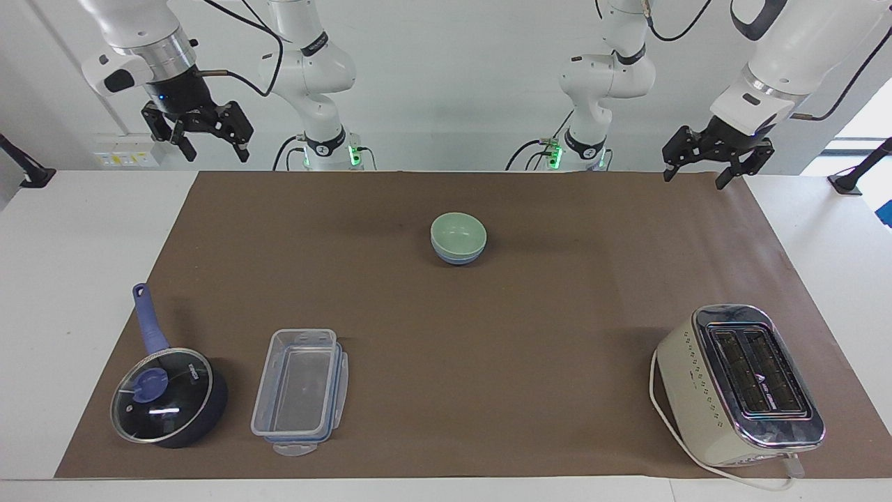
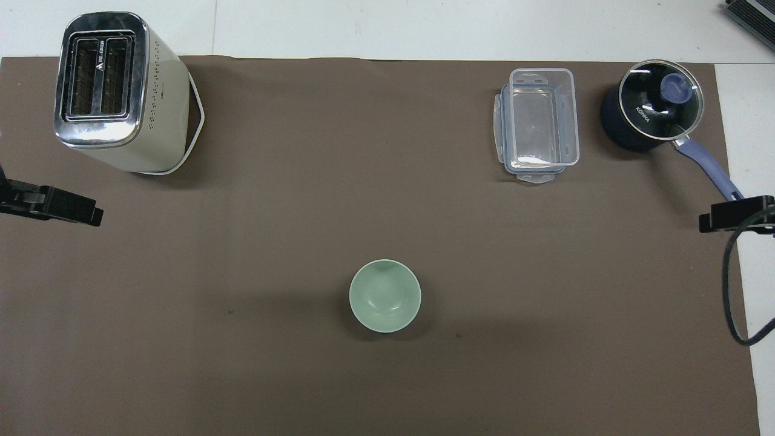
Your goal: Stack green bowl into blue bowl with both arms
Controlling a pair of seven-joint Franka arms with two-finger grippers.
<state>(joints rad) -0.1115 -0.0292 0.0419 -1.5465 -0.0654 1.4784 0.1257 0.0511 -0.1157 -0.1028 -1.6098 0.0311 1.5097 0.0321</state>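
The green bowl (image 1: pixel 458 233) sits nested in the blue bowl (image 1: pixel 456 258), both upright with mouths facing up — round, so no long axis. The stack rests mid-worktop (image 1: pixel 488 348), nearer the robots than the toaster (image 1: pixel 740 385), the clear container (image 1: pixel 300 392) and the saucepan (image 1: pixel 169 397). The left claw (image 1: pixel 718 159) and the right claw (image 1: pixel 196 131) hang raised at the worktop's ends, each spread and holding nothing.

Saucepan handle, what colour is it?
Periwinkle blue, like the lid knob; the saucepan handle shows best in the facing view.
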